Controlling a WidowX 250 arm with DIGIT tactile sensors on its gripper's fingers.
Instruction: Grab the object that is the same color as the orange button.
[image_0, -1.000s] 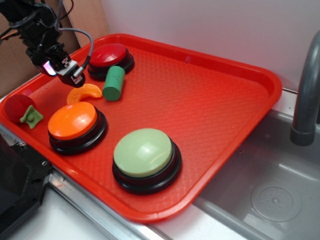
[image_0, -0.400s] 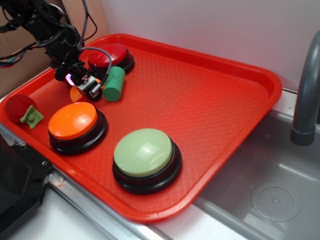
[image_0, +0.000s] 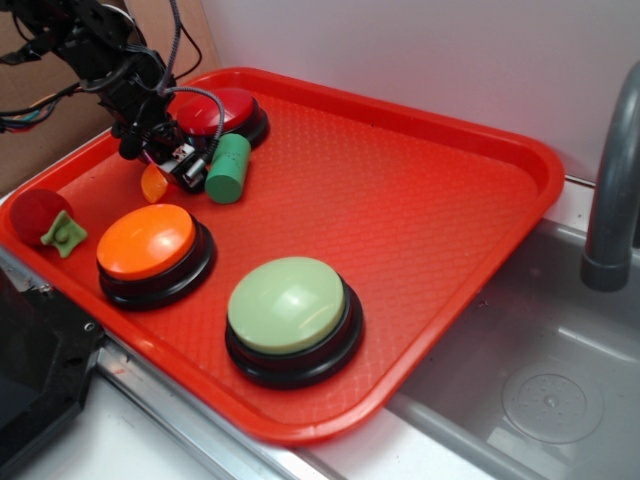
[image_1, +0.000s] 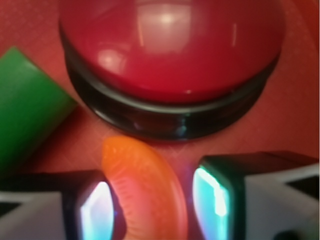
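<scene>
The gripper (image_1: 152, 205) was lowered onto the tray (image_0: 400, 200), fingers spread around the orange segment (image_1: 145, 190).

Tight at far-left of tray, wide open on the right.

End effector (image_0: 172, 165) sits low in a crowded pocket: red-topped button (image_0: 222, 112) just behind it, green cylinder (image_0: 227, 167) right beside it, orange button (image_0: 152, 247) near in front. Wrist view: orange segment (image_1: 147, 187) fills the gap between the fingers (image_1: 97, 215), small slack each side. Red ball with green leaf (image_0: 45, 220) blocks the left tray (image_0: 430, 200) rim. Pale green button (image_0: 290, 315) occupies near centre. Right half of tray bare; grey faucet (image_0: 612, 190) stands past its right edge.
</scene>
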